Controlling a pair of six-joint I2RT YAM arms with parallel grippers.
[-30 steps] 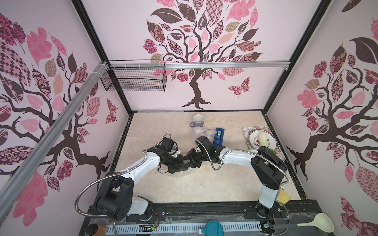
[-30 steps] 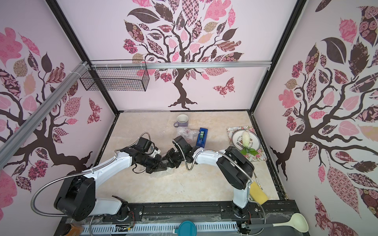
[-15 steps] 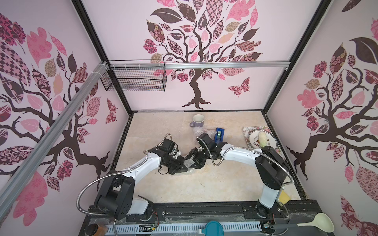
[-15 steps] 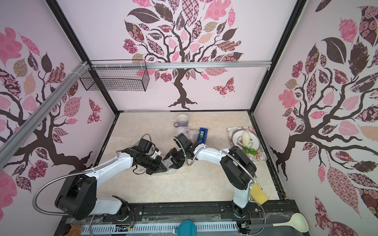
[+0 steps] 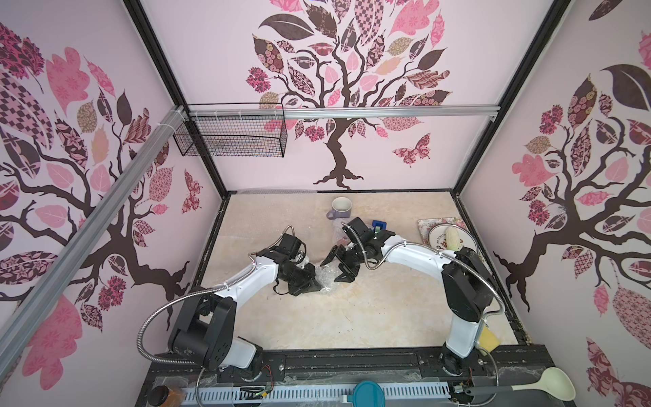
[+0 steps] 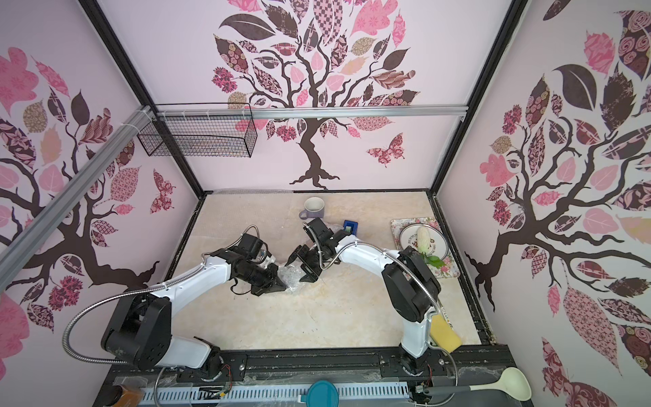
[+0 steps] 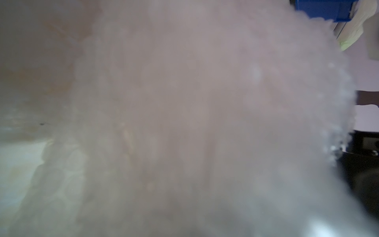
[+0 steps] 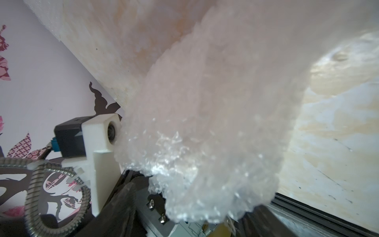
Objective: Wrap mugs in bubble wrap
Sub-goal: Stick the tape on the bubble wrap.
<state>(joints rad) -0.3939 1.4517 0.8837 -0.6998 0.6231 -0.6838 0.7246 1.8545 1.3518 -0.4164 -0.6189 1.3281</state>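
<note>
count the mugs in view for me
1: a lavender mug stands bare and upright near the back wall. More may be hidden inside the crumpled bubble wrap mid-table; the pictures cannot settle that.

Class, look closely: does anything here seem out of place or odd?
The left gripper pinches the bubble wrap into a crumpled wad that fogs the left wrist view; the lavender mug stands bare at the back.

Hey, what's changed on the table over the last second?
The right end effector opened; its jaws now stand spread around the bubble wrap bundle. The left end effector stays shut on it. The lavender mug and blue tape dispenser have not moved.
</note>
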